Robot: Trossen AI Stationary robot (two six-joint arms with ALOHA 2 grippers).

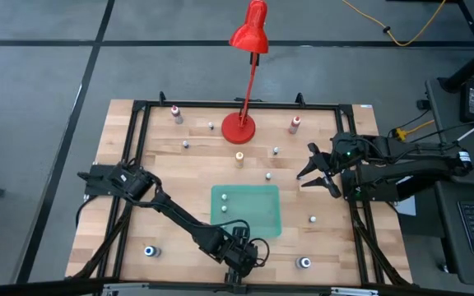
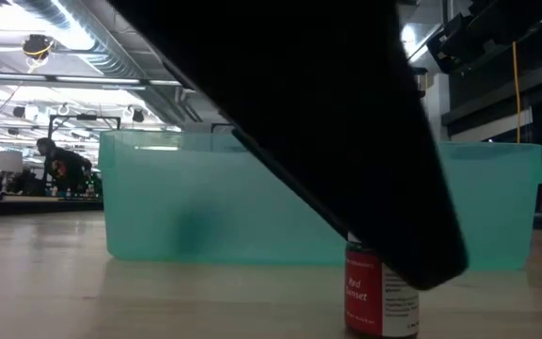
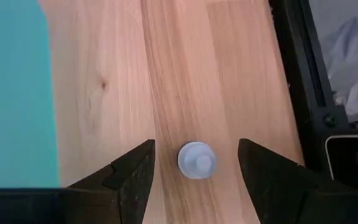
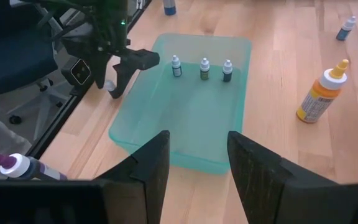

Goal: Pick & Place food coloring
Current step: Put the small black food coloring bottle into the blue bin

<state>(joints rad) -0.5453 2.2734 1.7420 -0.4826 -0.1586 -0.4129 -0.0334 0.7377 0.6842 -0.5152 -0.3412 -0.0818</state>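
Note:
My left gripper [image 3: 196, 186] is open near the table's near edge [image 1: 239, 260], pointing down. Its fingers stand on either side of a tiny white-capped food coloring bottle [image 3: 196, 160] that stands upright on the wood, with gaps on both sides. In the low view a red-labelled bottle [image 2: 379, 299] stands on its base, its cap hidden by the dark arm. Three small bottles [image 4: 204, 70] stand inside the green tray [image 4: 166, 118]. My right gripper [image 4: 197, 168] is open, raised right of the tray [image 1: 315, 170].
Other small bottles stand scattered on the table: an orange one [image 1: 239, 158], pink-topped ones [image 1: 175, 113] [image 1: 295, 123], blue-topped ones [image 1: 150, 251] [image 1: 304, 263], white ones [image 1: 268, 175] [image 1: 313, 219]. A red desk lamp [image 1: 239, 127] stands at the far side. A black frame [image 1: 138, 107] borders the table.

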